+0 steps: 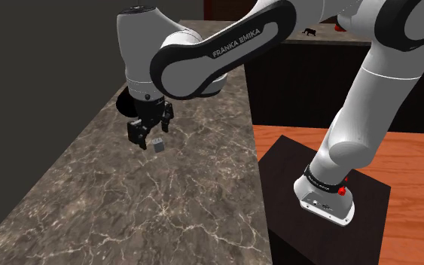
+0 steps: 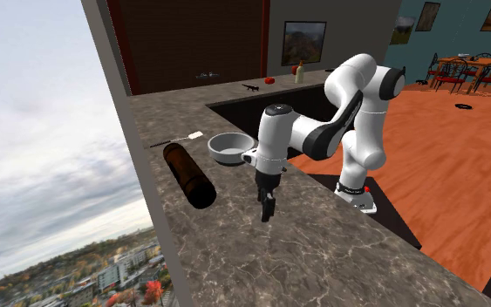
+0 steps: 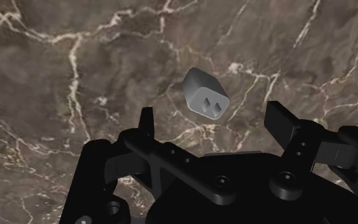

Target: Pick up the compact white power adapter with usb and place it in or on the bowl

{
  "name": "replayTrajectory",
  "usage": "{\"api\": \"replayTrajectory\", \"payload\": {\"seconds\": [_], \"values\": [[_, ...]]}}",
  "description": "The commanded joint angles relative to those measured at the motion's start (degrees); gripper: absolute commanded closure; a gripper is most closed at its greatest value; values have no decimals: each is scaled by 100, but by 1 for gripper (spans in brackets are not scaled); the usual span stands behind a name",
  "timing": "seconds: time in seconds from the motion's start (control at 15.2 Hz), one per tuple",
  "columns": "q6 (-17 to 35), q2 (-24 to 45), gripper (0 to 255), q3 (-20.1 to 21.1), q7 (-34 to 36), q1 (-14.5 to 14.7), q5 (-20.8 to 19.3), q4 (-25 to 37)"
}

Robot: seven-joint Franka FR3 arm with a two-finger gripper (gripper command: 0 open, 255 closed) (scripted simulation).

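Observation:
A small grey-white power adapter (image 3: 204, 94) with two slots in its face lies on the brown marble counter (image 3: 56, 76). My black gripper (image 3: 212, 121) hangs open just above it, the fingers (image 3: 147, 124) apart and not touching it. In the shoulder view the adapter (image 1: 157, 146) lies just beside the tips of the gripper (image 1: 147, 135). In the second exterior view the gripper (image 2: 267, 209) points down at the counter, and the grey bowl (image 2: 230, 146) stands farther back on the counter, behind the arm.
A dark brown cylinder (image 2: 189, 174) lies on the counter beside the bowl. A thin utensil with a white end (image 2: 180, 139) lies behind it. The counter edge (image 1: 257, 162) drops to the orange floor (image 1: 421, 166), where the dark stand (image 1: 315, 226) sits.

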Motion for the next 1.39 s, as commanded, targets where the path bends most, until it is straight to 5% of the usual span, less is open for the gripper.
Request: {"api": "replayTrajectory", "payload": {"seconds": [0.0, 0.33, 0.4, 1.32], "values": [[27, 16, 0, 0, 9, 3, -12, -11], [26, 16, 0, 0, 8, 3, -12, -11], [26, 16, 255, 0, 8, 3, -12, -11], [-341, -93, 255, 0, -47, -10, 67, 267]]}}
